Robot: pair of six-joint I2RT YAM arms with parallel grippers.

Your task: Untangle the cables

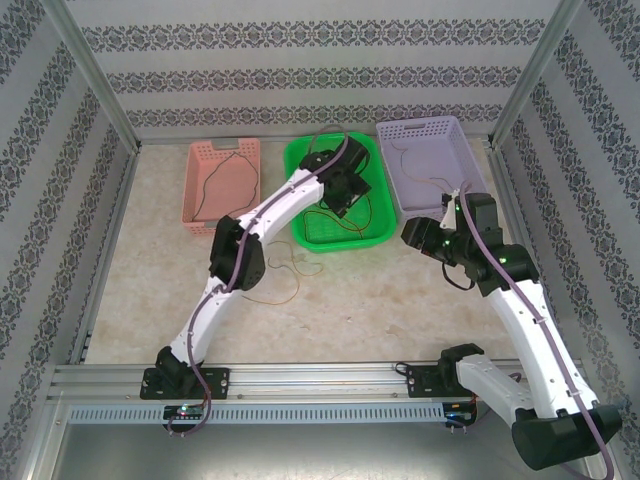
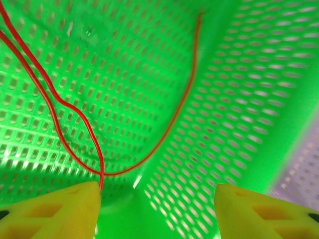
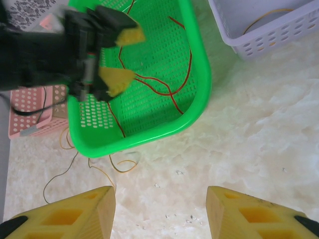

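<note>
looking down on a pale marbled tabletop with three perforated plastic baskets along its far side. hovering over the middle one, the green perforated plastic basket, with the left gripper: yellow jaws parted, clamping nothing. judged to be placed there so as to give the thin red cable a bin of its own, apart from the rest. lying in loose loops on the green floor, that cable, one end running up to the edge of a yellow finger; touching it or passing just behind, cannot tell which. holding the right gripper above bare table, jaws apart and empty, probably kept clear of the other arm. adding from the right wrist view: thin yellow and brown loose cables on the table just beside the green basket, not yet sorted. adding from the top view: a thin dark cable in the pink basket and a thin orange cable in the lilac basket.
</note>
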